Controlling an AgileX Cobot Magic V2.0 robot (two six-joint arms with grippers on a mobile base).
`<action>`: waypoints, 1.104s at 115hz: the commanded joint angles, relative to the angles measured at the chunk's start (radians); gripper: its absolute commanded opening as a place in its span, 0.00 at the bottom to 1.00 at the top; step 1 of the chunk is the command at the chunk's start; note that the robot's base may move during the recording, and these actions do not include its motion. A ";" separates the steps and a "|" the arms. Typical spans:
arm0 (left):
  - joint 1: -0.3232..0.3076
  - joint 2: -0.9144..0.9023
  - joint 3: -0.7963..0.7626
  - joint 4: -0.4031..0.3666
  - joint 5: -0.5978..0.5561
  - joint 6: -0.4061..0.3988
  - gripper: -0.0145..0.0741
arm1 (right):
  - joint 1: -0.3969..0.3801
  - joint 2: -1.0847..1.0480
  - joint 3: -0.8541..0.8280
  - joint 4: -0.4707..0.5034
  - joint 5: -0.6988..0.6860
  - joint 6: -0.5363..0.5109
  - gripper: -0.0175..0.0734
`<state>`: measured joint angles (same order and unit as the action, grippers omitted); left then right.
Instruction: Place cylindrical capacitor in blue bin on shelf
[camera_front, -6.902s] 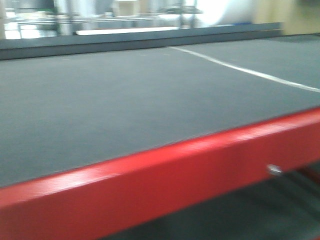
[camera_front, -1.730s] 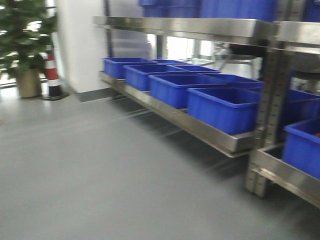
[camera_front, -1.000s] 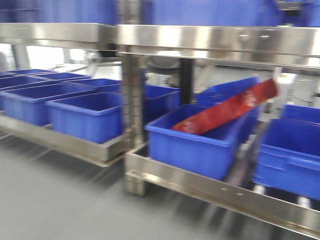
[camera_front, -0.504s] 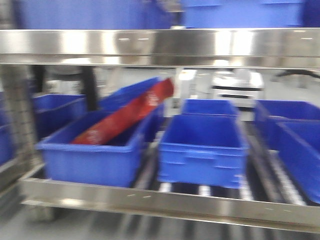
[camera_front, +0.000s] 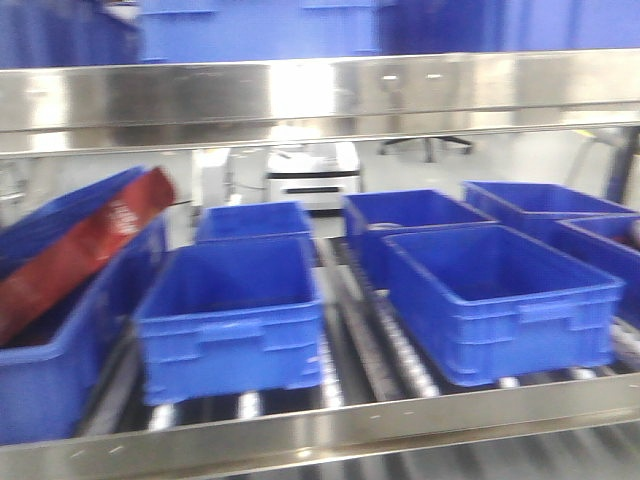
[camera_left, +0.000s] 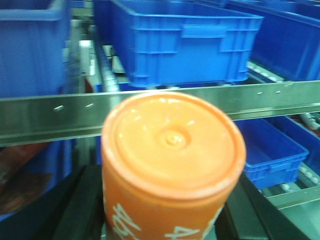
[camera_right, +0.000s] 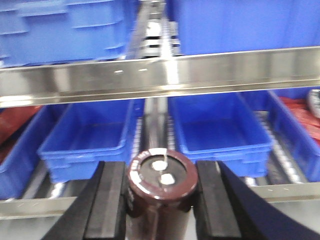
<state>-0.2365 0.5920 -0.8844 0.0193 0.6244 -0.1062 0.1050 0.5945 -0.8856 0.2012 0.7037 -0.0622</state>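
The cylindrical capacitor (camera_right: 163, 185) stands upright, pinched between the right gripper's (camera_right: 161, 201) jaws, facing the shelf (camera_right: 160, 75) and its blue bins (camera_right: 220, 125). The left gripper's (camera_left: 164, 215) jaws seemingly clamp an orange canister (camera_left: 172, 150).

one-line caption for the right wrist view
Right gripper holds the dark cylindrical capacitor before the steel shelf of blue bins.

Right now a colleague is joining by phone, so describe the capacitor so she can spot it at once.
Face the steel shelf holding blue bins; in front of its rail, the right gripper clamps a cylinder. That capacitor is dark maroon with two silvery terminals on its end, unlike the orange can in the left gripper.
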 joint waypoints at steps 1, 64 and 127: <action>-0.006 -0.003 0.001 -0.005 -0.016 0.000 0.04 | 0.000 -0.006 0.003 -0.005 -0.033 -0.003 0.01; -0.006 -0.003 0.001 -0.005 -0.016 0.000 0.04 | 0.000 -0.006 0.003 -0.005 -0.033 -0.003 0.01; -0.006 -0.003 0.001 -0.005 -0.016 0.000 0.04 | 0.000 -0.006 0.003 -0.005 -0.033 -0.003 0.01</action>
<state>-0.2365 0.5920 -0.8844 0.0174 0.6244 -0.1062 0.1050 0.5930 -0.8856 0.2012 0.7021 -0.0622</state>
